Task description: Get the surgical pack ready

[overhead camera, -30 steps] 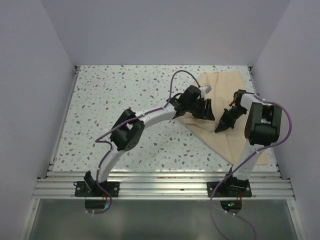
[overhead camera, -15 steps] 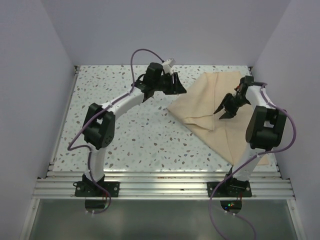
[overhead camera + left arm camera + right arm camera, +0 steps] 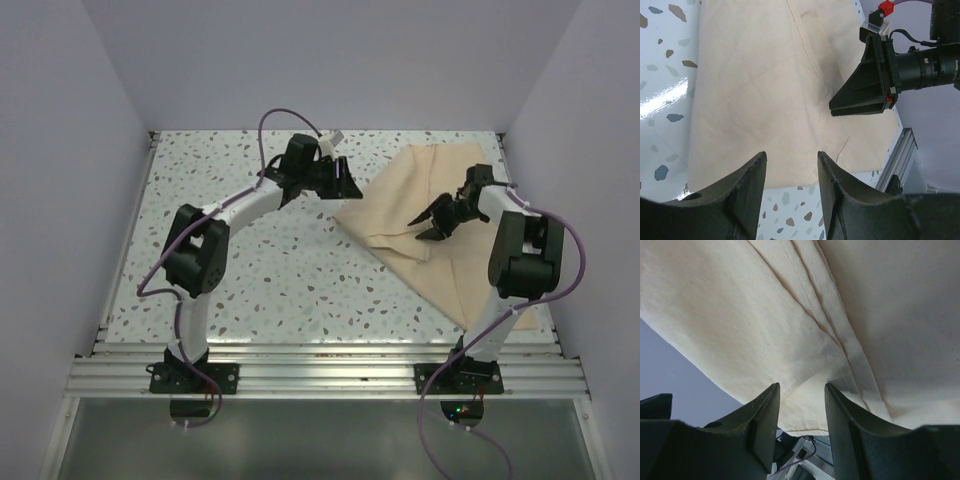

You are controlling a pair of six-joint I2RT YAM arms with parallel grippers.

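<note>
Tan cloth sheet (image 3: pixel 455 270): lying on the right side of the speckled table (image 3: pixel 260 270), folded over, with one corner pointing left. Seen from the left wrist as a wide tan sheet (image 3: pixel 750 90) with a long crease down it. Seen from the right wrist as a sheet (image 3: pixel 740 315) with soft folds, filling most of the view.

Left gripper (image 3: pixel 352 180): up over the bare table, just left of the sheet's far edge, pointing right. Open about halfway, with a clear gap between the two fingers of the left gripper (image 3: pixel 790 157). Holding nothing. Looking down on an edge of the sheet, with no touch to be seen.

Right gripper (image 3: pixel 418 228): over the middle of the sheet, pointing left. Also seen from the left wrist as the right gripper (image 3: pixel 831 109), dark against the tan. Open about halfway too, as shown by the gap in the right gripper (image 3: pixel 801 387). Nothing pinched between the fingers. Very close to the cloth, but hard to tell whether the tips touch it.

Compared with half a second ago: right gripper moved left across the sheet, closer to the left corner. Left gripper in almost the same spot, only a little lower in the top view. Sheet in the same place, same shape.

Compared with one second ago: left gripper no longer over the sheet beside the right one, but pulled back to the left.
</note>
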